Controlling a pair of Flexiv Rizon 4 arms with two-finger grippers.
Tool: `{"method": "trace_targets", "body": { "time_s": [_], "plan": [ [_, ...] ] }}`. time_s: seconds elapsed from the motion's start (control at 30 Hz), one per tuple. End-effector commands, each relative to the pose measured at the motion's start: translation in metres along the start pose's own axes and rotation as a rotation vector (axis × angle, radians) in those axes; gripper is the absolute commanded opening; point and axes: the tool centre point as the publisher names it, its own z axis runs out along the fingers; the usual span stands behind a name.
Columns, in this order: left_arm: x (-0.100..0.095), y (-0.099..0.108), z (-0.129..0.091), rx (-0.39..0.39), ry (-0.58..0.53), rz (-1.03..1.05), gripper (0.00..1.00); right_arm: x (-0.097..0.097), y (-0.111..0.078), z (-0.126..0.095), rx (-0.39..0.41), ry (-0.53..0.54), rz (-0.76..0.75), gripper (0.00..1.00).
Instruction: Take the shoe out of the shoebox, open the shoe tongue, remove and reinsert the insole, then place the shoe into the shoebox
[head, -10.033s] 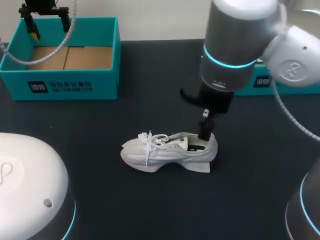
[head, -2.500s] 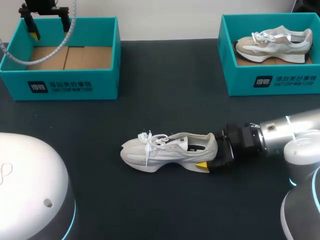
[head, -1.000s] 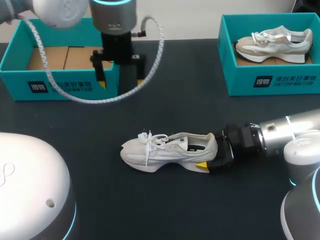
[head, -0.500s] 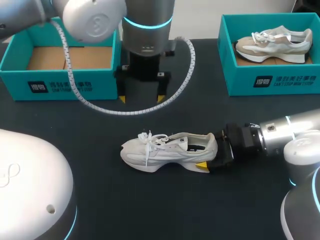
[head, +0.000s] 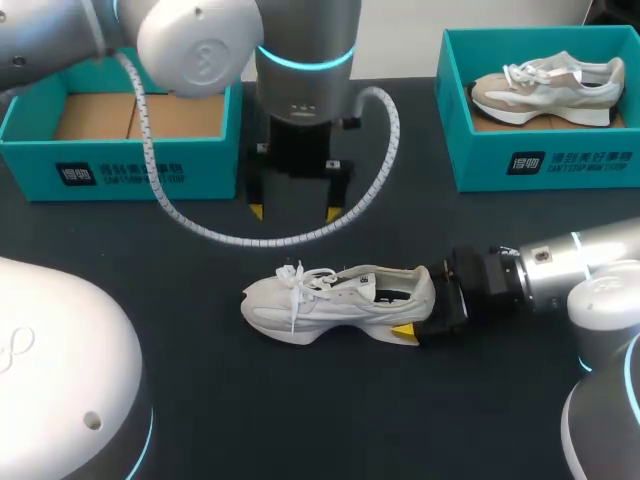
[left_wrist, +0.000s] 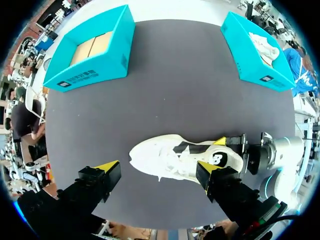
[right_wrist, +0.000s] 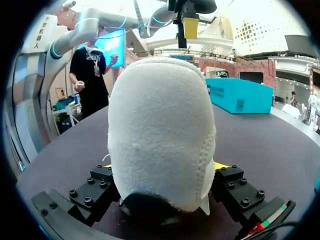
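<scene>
1. Where the head view gives the full layout, the white lace-up sneaker (head: 335, 300) stands on its sole mid-way across the dark table top (head: 330, 420). Its toe points toward my left, and it is outside both boxes.
2. The right gripper (head: 418, 303) lies low at the heel, and the head view shows only one yellow tip, against the sole. The right wrist view fills that in: the heel sits between both black fingers (right_wrist: 97, 187), pressed from two sides, so the jaws are clamped on the sneaker. From there the heel hides the rest of the sneaker.
3. The left gripper (head: 295, 212) hangs over bare table, between the sneaker and the far-left box. Its jaws are spread wide and hold nothing.
4. The left wrist view looks down on the sneaker, ahead of the spread fingers and clear of them. It shows the dark inside and a dark side mark, the mark not visible from the head view.
5. The empty teal cardboard shoebox with brown floor (head: 120, 165) sits at far left. The left arm (head: 305, 60) and its white ribbed hose (head: 375, 165) cover part of it.
6. The second teal shoebox (head: 540, 165) at far right holds a beige-and-white sneaker (head: 545, 85). The left wrist view shows only part of that one.
7. Each box front carries a black logo block and a line of print.
</scene>
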Motion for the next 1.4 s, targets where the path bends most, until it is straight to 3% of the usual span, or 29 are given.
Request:
{"method": "trace_targets", "body": {
  "time_s": [0.03, 0.23, 0.5, 0.77, 1.4],
  "plan": [
    [0.031, 0.008, 0.017, -0.017, -0.013, 0.038, 1.0, 0.0, -0.004, 0.005, 0.005, -0.002, 0.001, 0.0],
    [0.059, 0.022, 0.03, -0.054, -0.017, 0.114, 1.0, 0.0, -0.004, 0.005, 0.005, -0.002, 0.001, 0.0],
    [0.084, 0.041, 0.045, -0.065, -0.055, 0.148, 1.0, 0.0, -0.004, 0.005, 0.005, -0.002, 0.001, 0.0],
    [0.092, 0.047, 0.057, -0.056, -0.099, 0.13, 1.0, 0.0, -0.004, 0.005, 0.005, -0.002, 0.001, 0.0],
    [0.094, 0.037, 0.094, -0.029, -0.207, 0.041, 1.0, 0.0, -0.004, 0.005, 0.005, -0.002, 0.001, 0.0]
  ]
}}
